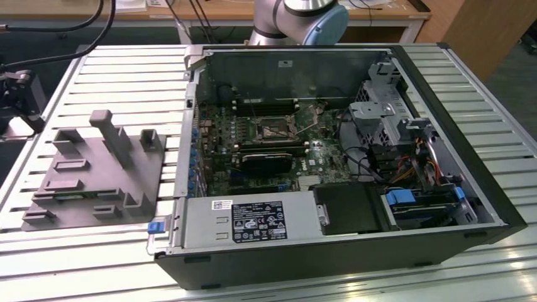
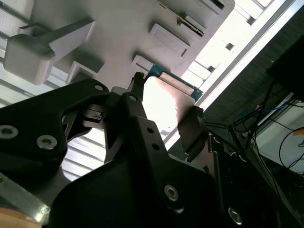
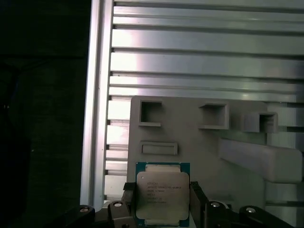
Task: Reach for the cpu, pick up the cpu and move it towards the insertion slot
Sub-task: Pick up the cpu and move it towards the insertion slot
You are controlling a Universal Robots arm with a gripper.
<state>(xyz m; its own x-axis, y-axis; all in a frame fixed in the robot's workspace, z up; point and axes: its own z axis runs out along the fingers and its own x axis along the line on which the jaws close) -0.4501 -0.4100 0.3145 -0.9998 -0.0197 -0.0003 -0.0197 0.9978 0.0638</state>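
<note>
Clamped in gripper (image 3: pixel 162 187) by two opposite edges: cpu (image 3: pixel 162 197), presumably to spare lid and contacts | poised over grey fixture block (image 3: pixel 199 142), lifted clear | insertion slot (image 1: pixel 275 131) well apart from fixture block

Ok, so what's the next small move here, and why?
Probably a short straight lift. The gripper looks shut on the cpu, with its fingers against two opposite edges, high over the fixture. The post stands close by, and the slot sits down inside the case, so moving sideways first would risk a knock.
</note>
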